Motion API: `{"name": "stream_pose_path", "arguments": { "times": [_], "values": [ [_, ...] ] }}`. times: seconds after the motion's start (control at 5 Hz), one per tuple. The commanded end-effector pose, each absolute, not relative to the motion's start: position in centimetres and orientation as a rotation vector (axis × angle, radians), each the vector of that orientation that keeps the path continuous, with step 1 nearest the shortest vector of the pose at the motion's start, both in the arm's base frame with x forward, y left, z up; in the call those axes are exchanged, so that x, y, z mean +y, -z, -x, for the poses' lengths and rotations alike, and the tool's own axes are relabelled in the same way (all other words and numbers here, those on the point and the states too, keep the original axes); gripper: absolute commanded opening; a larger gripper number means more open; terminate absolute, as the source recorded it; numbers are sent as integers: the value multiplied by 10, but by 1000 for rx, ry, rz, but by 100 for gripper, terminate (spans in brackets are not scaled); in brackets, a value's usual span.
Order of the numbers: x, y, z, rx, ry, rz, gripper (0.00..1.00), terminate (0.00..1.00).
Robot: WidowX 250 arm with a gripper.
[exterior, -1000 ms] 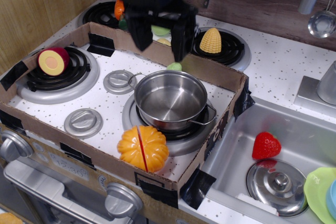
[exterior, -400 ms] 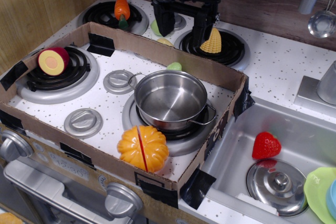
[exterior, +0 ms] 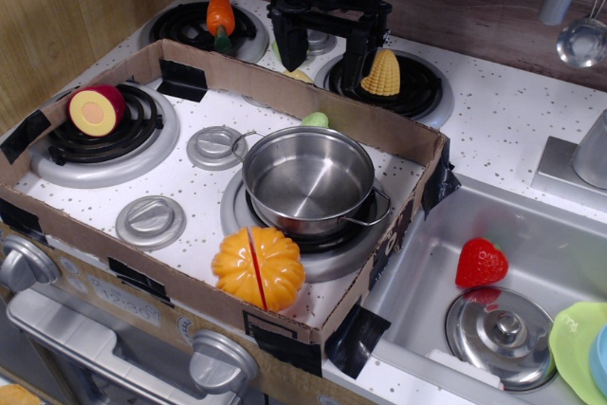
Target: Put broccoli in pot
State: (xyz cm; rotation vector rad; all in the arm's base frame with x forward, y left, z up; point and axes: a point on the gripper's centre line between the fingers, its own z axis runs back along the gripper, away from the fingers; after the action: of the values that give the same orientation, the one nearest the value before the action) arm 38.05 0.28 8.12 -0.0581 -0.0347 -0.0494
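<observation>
pot (exterior: 306,180) 1 | pumpkin (exterior: 258,266) 1 | corn (exterior: 382,73) 1 | strawberry (exterior: 480,263) 1 | carrot (exterior: 220,14) 1 | lid (exterior: 500,336) 1

Some digits are showing on the oven's front panel; no words or brand names are appearing on any item. The black patches on the cardboard box (exterior: 417,144) are carrying no print.

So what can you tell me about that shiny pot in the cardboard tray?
The pot is round, shiny, steel-looking, and empty, its inside mirroring the light. Thin wire loop handles stick out at its left and right. It stands upright on the front right burner inside the cardboard tray. The orange pumpkin sits just in front of it.
</observation>
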Motion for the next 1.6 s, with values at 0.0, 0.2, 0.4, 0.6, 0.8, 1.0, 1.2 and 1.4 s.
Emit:
{"name": "stream_pose_path", "arguments": {
  "times": [0.0,0.2,0.4,0.6,0.8,1.0,1.2,1.4],
  "values": [
    [16,-99,-390,-64,-5,40,100,0],
    [11,-83,-391,-75,2,66,100,0],
    [6,-68,-389,-71,-4,88,100,0],
    [4,-60,-388,-82,-5,101,100,0],
    [0,-49,-389,-93,-8,120,100,0],
    [-2,-43,-389,-98,-5,130,100,0],
    [-7,-34,-389,-114,-4,135,100,0],
    [-12,-25,-388,-125,19,136,100,0]
  ]
}}
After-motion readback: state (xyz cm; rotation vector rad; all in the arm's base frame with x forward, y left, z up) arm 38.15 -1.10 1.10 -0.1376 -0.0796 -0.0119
